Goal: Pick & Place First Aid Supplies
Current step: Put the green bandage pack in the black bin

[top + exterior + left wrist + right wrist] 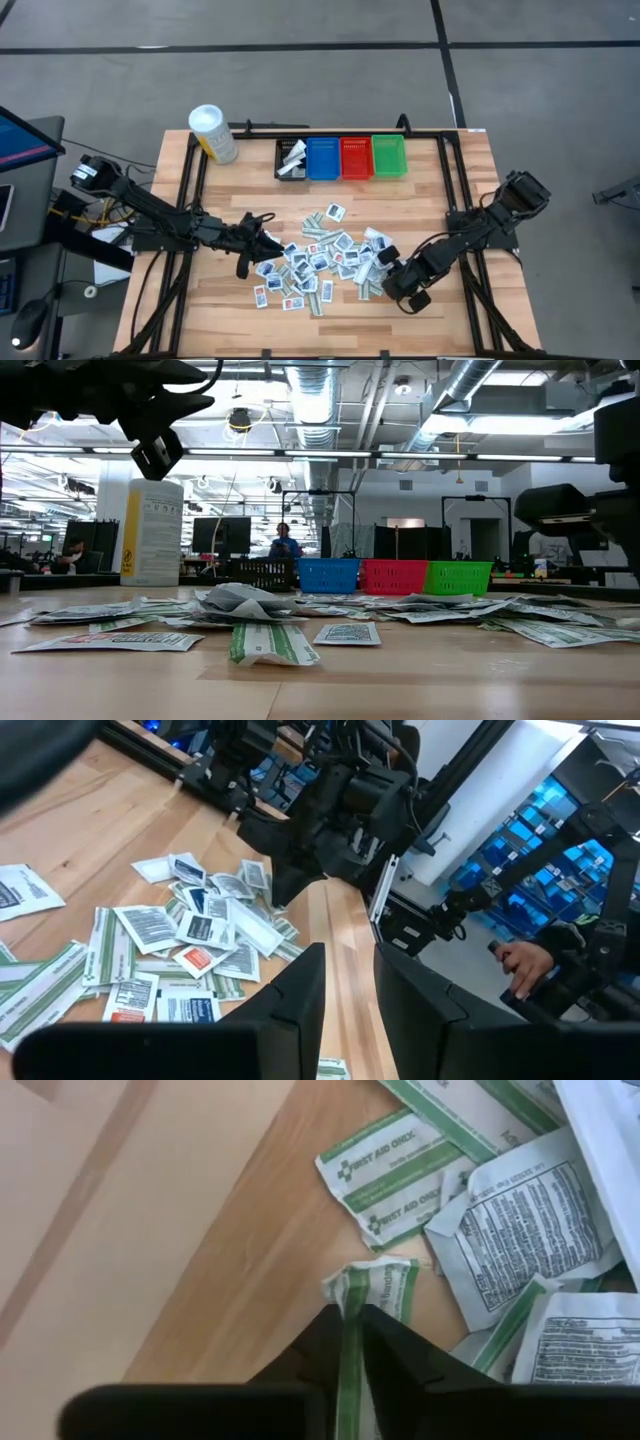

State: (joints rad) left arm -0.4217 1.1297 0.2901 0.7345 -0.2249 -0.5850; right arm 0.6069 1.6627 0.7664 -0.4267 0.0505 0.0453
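The first aid supplies (320,262) lie as a loose pile of small flat packets on the wooden table's middle. At the pile's near right edge, my right gripper (392,284) points steeply down. It is shut on a white packet with green stripes (375,1285). My left gripper (268,240) hovers nearly level at the pile's left edge. In the left wrist view the left gripper (348,970) is open, with bare wood showing between its fingers. My right gripper pinches the green-striped packet between its two fingers (405,1355), on a narrow strip of it (350,1325) that runs along the fingers. It comes from above, pointing steeply down. The packet's free end (380,1275) sticks out crumpled past the fingertips, over the wood. Whether it is lifted, I cannot tell.
Along the far edge stand a black bin (291,158), a blue bin (323,158), a red bin (356,158) and a green bin (388,157). A white tub (213,133) stands at the far left. A person's hand (525,965) shows beyond the table's right side.
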